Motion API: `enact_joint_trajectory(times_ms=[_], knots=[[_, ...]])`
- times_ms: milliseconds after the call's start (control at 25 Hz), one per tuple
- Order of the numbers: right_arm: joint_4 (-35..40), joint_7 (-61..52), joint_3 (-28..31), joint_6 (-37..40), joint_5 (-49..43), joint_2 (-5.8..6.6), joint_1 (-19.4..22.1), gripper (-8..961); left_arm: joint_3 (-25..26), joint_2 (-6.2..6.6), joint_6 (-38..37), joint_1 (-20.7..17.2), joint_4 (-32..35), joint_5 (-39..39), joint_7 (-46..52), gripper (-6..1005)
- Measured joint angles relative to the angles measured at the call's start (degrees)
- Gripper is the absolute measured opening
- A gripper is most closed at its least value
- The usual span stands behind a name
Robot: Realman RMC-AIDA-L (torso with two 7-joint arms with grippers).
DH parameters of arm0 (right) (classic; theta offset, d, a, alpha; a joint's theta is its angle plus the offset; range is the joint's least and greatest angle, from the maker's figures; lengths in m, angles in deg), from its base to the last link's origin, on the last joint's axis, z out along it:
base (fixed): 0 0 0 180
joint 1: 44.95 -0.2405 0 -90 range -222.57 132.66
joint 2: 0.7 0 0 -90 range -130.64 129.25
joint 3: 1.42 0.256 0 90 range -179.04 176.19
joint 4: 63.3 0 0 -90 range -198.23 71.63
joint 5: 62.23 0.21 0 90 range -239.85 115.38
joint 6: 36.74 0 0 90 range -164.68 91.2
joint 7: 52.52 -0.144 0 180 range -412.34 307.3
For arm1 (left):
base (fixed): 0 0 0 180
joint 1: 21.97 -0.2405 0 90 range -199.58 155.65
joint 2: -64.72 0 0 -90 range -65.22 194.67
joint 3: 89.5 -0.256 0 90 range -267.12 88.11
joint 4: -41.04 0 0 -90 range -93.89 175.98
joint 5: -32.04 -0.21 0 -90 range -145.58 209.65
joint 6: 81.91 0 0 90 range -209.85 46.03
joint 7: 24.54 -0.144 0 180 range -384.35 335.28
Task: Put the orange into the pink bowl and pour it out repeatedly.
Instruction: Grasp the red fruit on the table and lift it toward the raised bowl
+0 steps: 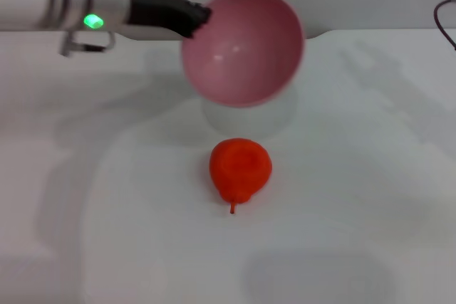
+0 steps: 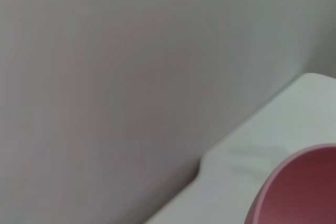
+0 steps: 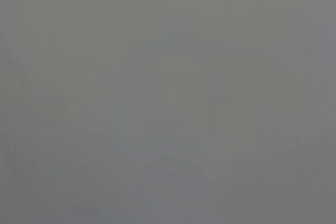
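Fruit and bowl are apart: the orange [image 1: 240, 169] lies on the white table [image 1: 370, 176], just nearer than the pink bowl [image 1: 242, 46], which the left gripper [image 1: 199, 21] clamps by its left rim, raised and tipped on its side, empty.

The orange [image 1: 240, 169] lies on the tabletop [image 1: 370, 176]; the pink bowl [image 1: 242, 46], tipped, hangs above and farther back, the left hand [image 1: 194, 19] on its left rim.
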Motion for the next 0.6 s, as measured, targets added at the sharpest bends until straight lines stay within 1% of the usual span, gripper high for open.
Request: enact_joint_trajectory(times_ms=[80, 120, 160, 280, 360, 440, 480, 520, 600], knots=[[0.02, 0.1, 0.86, -0.35, -3.47, 0.12, 0.29, 592, 7.25, 1.14, -6.52, 2.17, -1.01, -2.65, 0.71, 42], [0.02, 0.09, 1.74, -0.67, -6.12, 0.18, 0.48, 592, 9.62, 1.83, -8.8, 2.65, -0.98, -3.94, 1.6, 42], [-0.01, -0.21, 2.67, -1.08, -8.56, 0.22, 0.63, 591, 11.97, 2.91, -11.08, 2.99, -0.81, -5.31, 2.98, 42], [0.04, -3.17, 5.44, -3.47, -17.4, 0.32, 1.02, 590, 15.33, 5.51, -14.85, 2.7, -0.36, -6.91, 6.15, 42], [0.04, -7.64, 6.39, -5.42, -24.14, 0.75, 0.67, 589, 16.67, 6.27, -16.33, 1.7, 0.11, -7.25, 7.06, 42], [-0.87, -13.7, 6.67, -6.94, -31.75, 1.48, -0.92, 589, 17.24, 6.49, -17.18, 0.46, 0.37, -7.49, 7.48, 42], [-3.36, -21.49, 6.68, -7.96, -41.4, 2.26, -4.08, 588, 17.24, 6.49, -17.18, 0.46, 0.37, -7.49, 7.48, 42], [-3.36, -21.49, 6.68, -7.96, -41.4, 2.26, -4.08, 588, 17.19, 6.49, -17.3, -0.15, 0.47, -7.53, 7.58, 42], [-6.51, -28.02, 6.64, -7.89, -50.17, 2.71, -8.38, 587, 16.72, 6.15, -17.35, -1.04, 0.71, -7.56, 7.63, 42]])
